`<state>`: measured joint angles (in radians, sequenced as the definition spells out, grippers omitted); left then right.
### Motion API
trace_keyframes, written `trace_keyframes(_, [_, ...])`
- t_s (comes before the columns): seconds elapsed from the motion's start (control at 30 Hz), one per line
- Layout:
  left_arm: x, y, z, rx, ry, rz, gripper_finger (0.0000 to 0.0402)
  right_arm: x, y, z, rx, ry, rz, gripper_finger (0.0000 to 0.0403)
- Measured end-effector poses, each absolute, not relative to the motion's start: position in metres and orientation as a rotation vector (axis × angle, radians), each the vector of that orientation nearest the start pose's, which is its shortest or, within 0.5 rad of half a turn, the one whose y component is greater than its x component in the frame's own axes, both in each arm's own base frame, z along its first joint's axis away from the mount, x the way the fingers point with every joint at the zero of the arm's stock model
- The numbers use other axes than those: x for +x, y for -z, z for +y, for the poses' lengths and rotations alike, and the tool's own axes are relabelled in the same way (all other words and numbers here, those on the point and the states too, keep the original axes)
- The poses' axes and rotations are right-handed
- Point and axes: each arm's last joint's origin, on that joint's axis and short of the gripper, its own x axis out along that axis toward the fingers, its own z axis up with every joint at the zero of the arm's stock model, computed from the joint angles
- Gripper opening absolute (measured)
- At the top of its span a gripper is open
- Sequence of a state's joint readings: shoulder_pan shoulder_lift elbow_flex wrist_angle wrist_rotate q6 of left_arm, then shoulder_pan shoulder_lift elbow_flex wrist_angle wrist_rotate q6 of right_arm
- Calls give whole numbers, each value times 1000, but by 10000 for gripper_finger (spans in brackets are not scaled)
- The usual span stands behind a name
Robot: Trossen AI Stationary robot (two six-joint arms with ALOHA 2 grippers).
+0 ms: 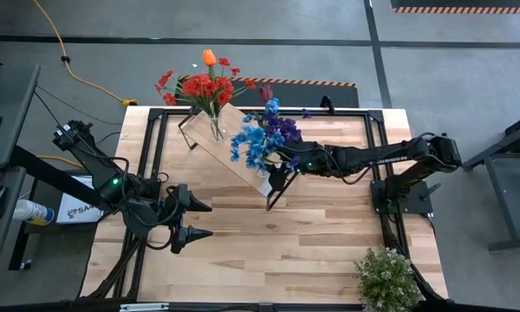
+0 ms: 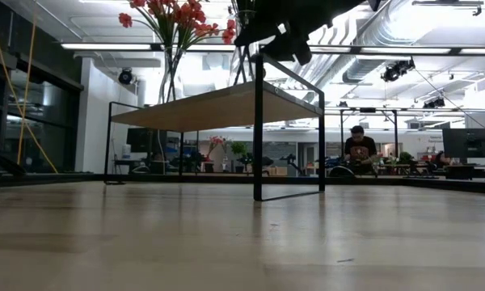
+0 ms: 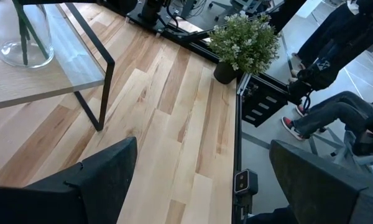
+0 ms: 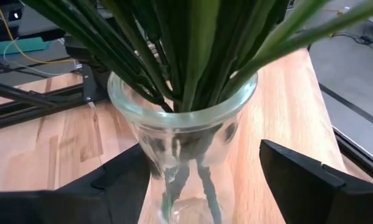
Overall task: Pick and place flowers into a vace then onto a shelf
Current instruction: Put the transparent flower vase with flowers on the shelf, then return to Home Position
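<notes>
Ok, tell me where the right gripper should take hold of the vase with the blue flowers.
Probably the glass neck just under the flared rim of the vase, fingers level on either side: the right gripper already straddles it, and stems block any approach from above.

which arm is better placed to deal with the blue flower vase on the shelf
Right: its end effector straddles the glass vase on the shelf, fingers open. The left end effector waits over bare tabletop.

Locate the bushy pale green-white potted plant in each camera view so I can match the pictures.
High view: the potted plant is at the picture's bottom right, on a table corner on the right arm's side.
Low view: not in it.
Left wrist view: upper middle, by the table's edge.
Right wrist view: not in it.
Shared landmark: the shelf, seen in the high, low and left wrist views.
</notes>
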<state>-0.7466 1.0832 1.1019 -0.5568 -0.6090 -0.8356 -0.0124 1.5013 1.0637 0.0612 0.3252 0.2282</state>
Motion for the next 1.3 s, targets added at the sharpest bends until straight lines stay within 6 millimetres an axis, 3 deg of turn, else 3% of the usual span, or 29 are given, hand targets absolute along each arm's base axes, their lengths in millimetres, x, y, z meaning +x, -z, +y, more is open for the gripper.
trace_keyframes(0.2, [172, -354, -136, -484, -48, 440, 399, 336, -282, -13, 153, 375, 347, 293])
trace_keyframes(0.73, [171, -353, -136, -470, -55, 455, 399, 312, -308, -13, 144, 371, 326, 294])
trace_keyframes(1.3, [171, -353, -136, -471, -55, 455, 399, 312, -309, -8, 175, 308, 328, 293])
